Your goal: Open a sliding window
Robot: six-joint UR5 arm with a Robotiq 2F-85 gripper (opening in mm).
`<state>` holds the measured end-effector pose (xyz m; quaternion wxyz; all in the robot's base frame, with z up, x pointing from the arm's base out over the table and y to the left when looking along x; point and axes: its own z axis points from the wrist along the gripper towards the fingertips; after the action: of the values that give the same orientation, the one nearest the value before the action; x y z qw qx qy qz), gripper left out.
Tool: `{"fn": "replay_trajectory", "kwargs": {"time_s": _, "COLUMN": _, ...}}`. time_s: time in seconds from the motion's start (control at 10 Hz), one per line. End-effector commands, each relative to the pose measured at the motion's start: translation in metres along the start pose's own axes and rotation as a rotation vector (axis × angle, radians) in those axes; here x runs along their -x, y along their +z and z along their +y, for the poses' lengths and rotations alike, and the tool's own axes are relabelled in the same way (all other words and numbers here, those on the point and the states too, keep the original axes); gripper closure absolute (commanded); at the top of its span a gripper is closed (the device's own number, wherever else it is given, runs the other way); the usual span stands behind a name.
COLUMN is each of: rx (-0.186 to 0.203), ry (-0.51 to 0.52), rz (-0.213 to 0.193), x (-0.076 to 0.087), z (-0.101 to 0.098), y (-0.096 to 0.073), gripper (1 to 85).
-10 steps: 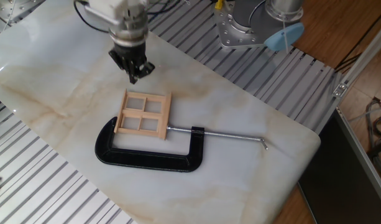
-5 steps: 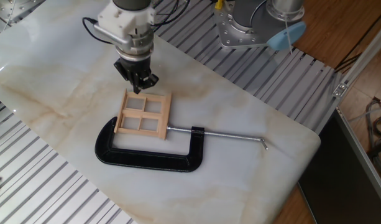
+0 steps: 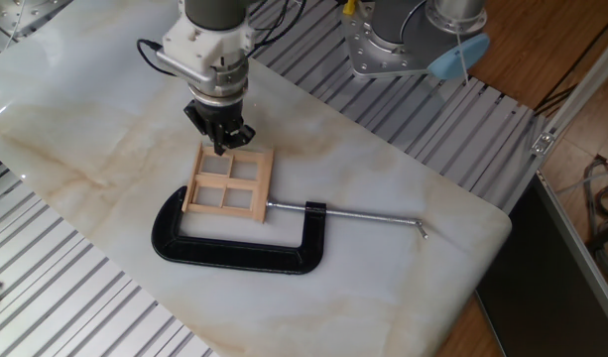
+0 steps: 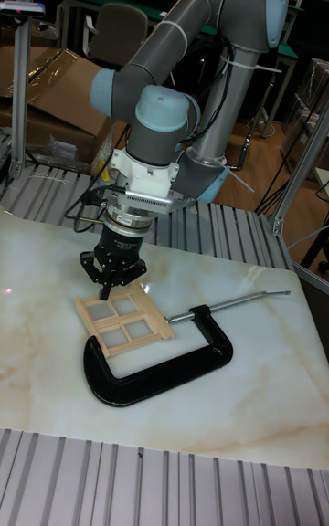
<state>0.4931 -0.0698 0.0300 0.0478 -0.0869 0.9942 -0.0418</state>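
The sliding window [image 3: 227,181] is a small light-wood frame with four panes, lying flat on the marble table [image 3: 383,278]. In the tall fixed view the sliding window [image 4: 123,316] sits just below the arm's wrist. My gripper [image 3: 222,145] points down at the window's far edge, its fingertips right at or just above the top rail. The black fingers converge to a point and look shut, with nothing held between them. From the tall fixed view, the gripper [image 4: 111,288] hangs over the frame's upper left part.
A large black C-clamp [image 3: 234,260] wraps around the window's near side, its metal screw rod [image 3: 368,214] reaching right. The window's right edge sits against the clamp's screw end. Ribbed metal decking [image 3: 75,297] surrounds the marble slab. The arm's base [image 3: 383,45] stands at the back.
The gripper has mostly lowered, moving only slightly toward the window's far edge. Window and clamp have not moved.
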Motion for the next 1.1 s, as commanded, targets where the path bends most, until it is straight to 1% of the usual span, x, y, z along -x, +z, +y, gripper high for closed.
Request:
{"fn": "replay_trajectory", "kwargs": {"time_s": 0.0, "rx": 0.007, "ry": 0.007, "rz": -0.009, "x": 0.0025, "z": 0.0065, "y": 0.0042, "gripper": 85.0}}
{"fn": "replay_trajectory", "kwargs": {"time_s": 0.2, "rx": 0.015, "ry": 0.008, "rz": -0.021, "x": 0.0051, "z": 0.0115, "y": 0.0057, "gripper": 85.0}}
{"fn": "replay_trajectory", "kwargs": {"time_s": 0.8, "rx": 0.005, "ry": 0.001, "rz": -0.032, "x": 0.0087, "z": 0.0091, "y": 0.0098, "gripper": 85.0}}
{"fn": "replay_trajectory", "kwargs": {"time_s": 1.0, "rx": 0.002, "ry": 0.004, "rz": -0.038, "x": 0.0091, "z": 0.0096, "y": 0.0137, "gripper": 85.0}}
